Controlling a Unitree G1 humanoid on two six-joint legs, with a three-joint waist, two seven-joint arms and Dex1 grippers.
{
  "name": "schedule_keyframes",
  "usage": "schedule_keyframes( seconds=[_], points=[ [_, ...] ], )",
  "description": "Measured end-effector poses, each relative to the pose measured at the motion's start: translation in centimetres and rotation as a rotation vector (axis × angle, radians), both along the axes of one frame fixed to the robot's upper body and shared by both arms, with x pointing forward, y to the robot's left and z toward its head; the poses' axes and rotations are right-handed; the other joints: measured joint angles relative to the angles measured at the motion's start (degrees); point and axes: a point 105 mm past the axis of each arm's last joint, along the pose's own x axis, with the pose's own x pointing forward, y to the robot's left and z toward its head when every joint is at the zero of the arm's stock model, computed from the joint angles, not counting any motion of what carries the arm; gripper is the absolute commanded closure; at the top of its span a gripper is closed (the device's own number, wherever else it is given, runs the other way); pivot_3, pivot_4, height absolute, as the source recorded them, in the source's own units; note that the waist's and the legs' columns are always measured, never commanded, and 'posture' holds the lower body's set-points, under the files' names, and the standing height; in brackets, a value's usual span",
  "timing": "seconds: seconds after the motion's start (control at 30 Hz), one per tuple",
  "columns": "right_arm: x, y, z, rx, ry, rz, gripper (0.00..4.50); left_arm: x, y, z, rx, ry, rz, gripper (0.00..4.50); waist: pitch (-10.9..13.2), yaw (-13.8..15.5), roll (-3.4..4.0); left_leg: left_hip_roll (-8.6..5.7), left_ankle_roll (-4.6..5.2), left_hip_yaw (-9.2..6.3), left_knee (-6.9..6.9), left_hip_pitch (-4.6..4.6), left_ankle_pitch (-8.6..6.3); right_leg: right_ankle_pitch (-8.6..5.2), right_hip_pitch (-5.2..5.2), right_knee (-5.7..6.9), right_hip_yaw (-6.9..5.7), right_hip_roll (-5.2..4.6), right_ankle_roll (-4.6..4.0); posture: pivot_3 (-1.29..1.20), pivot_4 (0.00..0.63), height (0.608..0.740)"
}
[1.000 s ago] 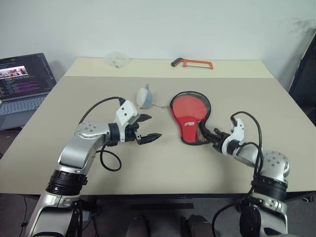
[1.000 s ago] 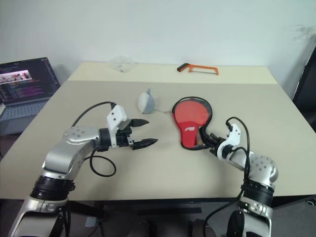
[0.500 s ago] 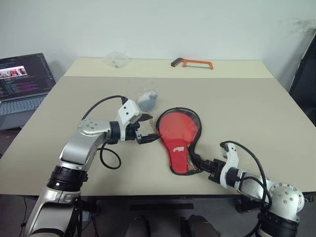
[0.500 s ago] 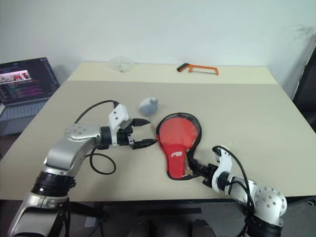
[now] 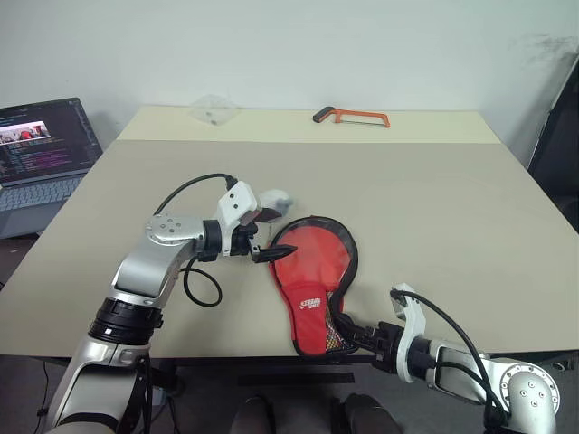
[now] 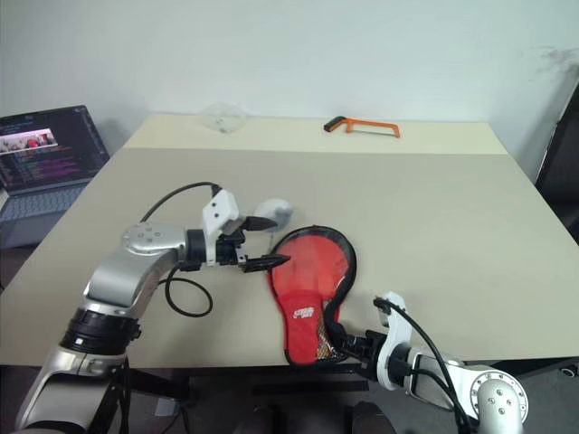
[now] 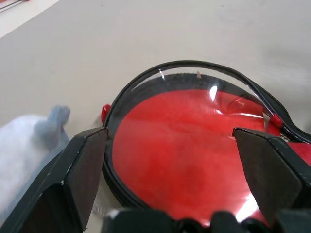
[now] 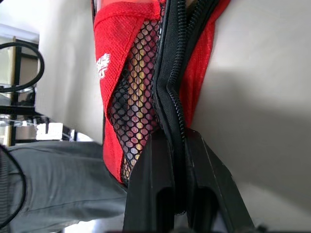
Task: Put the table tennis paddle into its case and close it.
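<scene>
Two black-fingered grippers flank the case, a paddle-shaped pouch of clear plastic and red mesh edged in black zip, lying near the front edge of the beige table. The round red paddle shows through the glossy window. The right gripper is clenched on the zip edge at the handle end; the left gripper is spread wide at the round end, beside a soft grey-blue lump.

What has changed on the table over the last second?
The right gripper, fingers shut on the case's narrow end, has dragged it back to the table's near edge and leftward, up against the open left gripper. The grey lump on its chain trailed along. The left arm, saw and laptop stayed put.
</scene>
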Motion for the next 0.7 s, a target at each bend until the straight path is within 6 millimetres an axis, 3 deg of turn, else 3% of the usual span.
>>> schedule_keyframes(
  seconds=[0.23,0.27,0.3,0.5,0.63,0.7],
  points=[
    [0.9,0.0,0.0,-0.071,-0.013,-0.027,4.50,0.3,-0.8,-0.2,0.011,0.008,-0.035,0.00,0.0,0.0,-0.02,-0.01,0.01,-0.01,0.17,0.01,0.02,0.07,0.04,0.01,0.05,0.01,0.19,0.00,0.150,0.740],
    [1.1,0.0,0.1,-0.079,-0.022,-0.027,3.85,0.3,-0.9,-0.1,0.011,-0.001,-0.039,0.00,0.0,0.0,-0.02,-0.01,0.02,-0.01,0.18,0.01,0.03,0.11,0.04,0.01,0.06,0.00,0.25,0.00,0.150,0.740],
    [1.4,-0.2,0.2,-0.088,-0.033,-0.037,3.65,0.5,-0.9,0.0,0.011,-0.007,-0.039,0.00,0.0,0.0,-0.02,-0.01,0.04,-0.01,0.21,0.01,0.05,0.14,0.05,0.01,0.08,0.00,0.30,0.00,0.150,0.740],
    [2.9,-1.4,1.3,-0.135,-0.112,-0.037,1.52,1.4,-0.9,-0.1,0.005,-0.023,-0.019,0.00,0.0,0.5,-0.03,-0.10,0.13,0.06,0.28,0.00,0.12,0.17,0.07,-0.02,0.15,-0.09,0.27,0.00,0.150,0.740],
    [3.7,-4.4,2.4,-0.279,-0.222,0.029,0.05,2.6,-0.9,-0.2,-0.004,-0.046,0.034,0.00,0.0,1.6,-0.05,-0.13,0.13,0.13,0.33,-0.04,0.12,0.30,0.08,-0.09,0.17,-0.15,0.50,0.00,0.150,0.740],
    [4.2,-5.8,3.5,-0.333,-0.286,0.054,0.02,3.2,-0.6,-0.2,-0.005,-0.054,0.069,0.00,0.0,2.0,-0.06,-0.13,0.13,0.12,0.33,-0.05,0.12,0.29,0.08,-0.10,0.14,-0.14,0.49,0.00,0.150,0.740]
  ],
)
